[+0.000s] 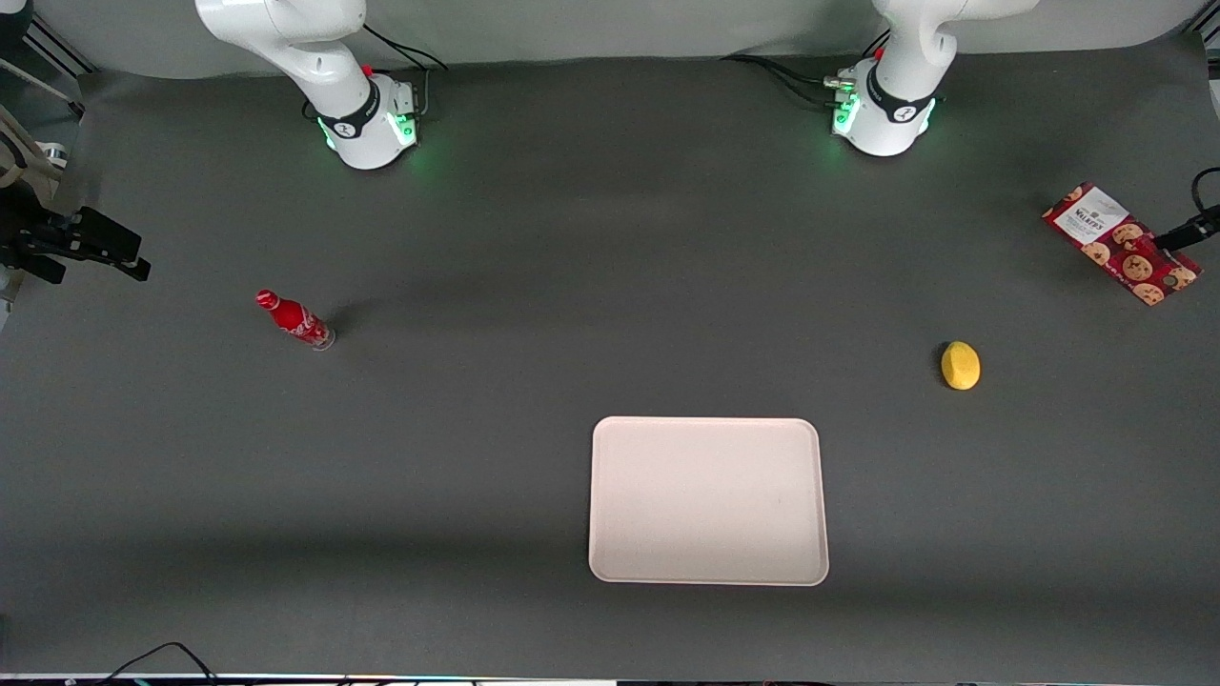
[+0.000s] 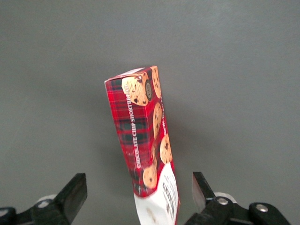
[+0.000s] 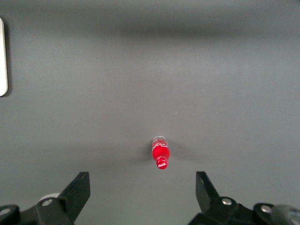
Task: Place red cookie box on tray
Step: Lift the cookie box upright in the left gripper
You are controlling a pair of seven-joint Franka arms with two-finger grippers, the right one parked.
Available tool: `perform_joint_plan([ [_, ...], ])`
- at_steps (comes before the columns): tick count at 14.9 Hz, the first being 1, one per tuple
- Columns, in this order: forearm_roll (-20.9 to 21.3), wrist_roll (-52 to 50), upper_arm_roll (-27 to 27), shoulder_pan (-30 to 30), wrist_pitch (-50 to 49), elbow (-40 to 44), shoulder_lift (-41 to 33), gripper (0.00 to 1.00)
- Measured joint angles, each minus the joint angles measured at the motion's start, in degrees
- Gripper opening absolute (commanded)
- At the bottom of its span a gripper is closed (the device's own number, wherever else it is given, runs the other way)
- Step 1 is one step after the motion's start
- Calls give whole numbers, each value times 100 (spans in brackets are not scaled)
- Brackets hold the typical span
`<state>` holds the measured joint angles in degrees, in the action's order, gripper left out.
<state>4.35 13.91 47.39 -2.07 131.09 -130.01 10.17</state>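
Note:
The red cookie box (image 1: 1117,243) lies flat on the dark table at the working arm's end, its white label panel pointing toward the arm bases. In the left wrist view the red cookie box (image 2: 143,136) runs lengthwise between my black fingers (image 2: 70,194), with a gap on each side. My gripper (image 2: 138,180) is open around the box's label end and touches nothing. Only a dark part of the gripper (image 1: 1185,232) shows in the front view, at the box's end. The cream tray (image 1: 599,495) sits much nearer the front camera, mid-table, with nothing on it.
A yellow lemon (image 1: 960,365) lies between the box and the tray. A small red bottle (image 1: 295,319) stands toward the parked arm's end. Both arm bases (image 1: 882,114) stand along the table's back edge.

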Motion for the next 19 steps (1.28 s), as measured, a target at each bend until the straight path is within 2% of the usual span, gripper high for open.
perform_joint_plan([
  [3,-129,251,77,41,991,-570,222,100],
  [4,-327,490,85,73,1141,-632,339,96],
  [5,-646,803,92,105,1264,-657,476,83],
  [6,-1048,1158,99,131,1376,-669,631,46],
  [7,-1485,1528,101,147,1455,-674,804,0],
  [9,-2353,2170,98,153,1610,-676,1177,0],
  [10,-2609,2420,89,151,1624,-671,1328,0],
  [12,-2765,2590,68,137,1621,-641,1447,0],
  [16,-2815,2612,65,103,1458,-352,1440,0],
  [19,-2844,2607,61,54,759,250,1388,0],
])
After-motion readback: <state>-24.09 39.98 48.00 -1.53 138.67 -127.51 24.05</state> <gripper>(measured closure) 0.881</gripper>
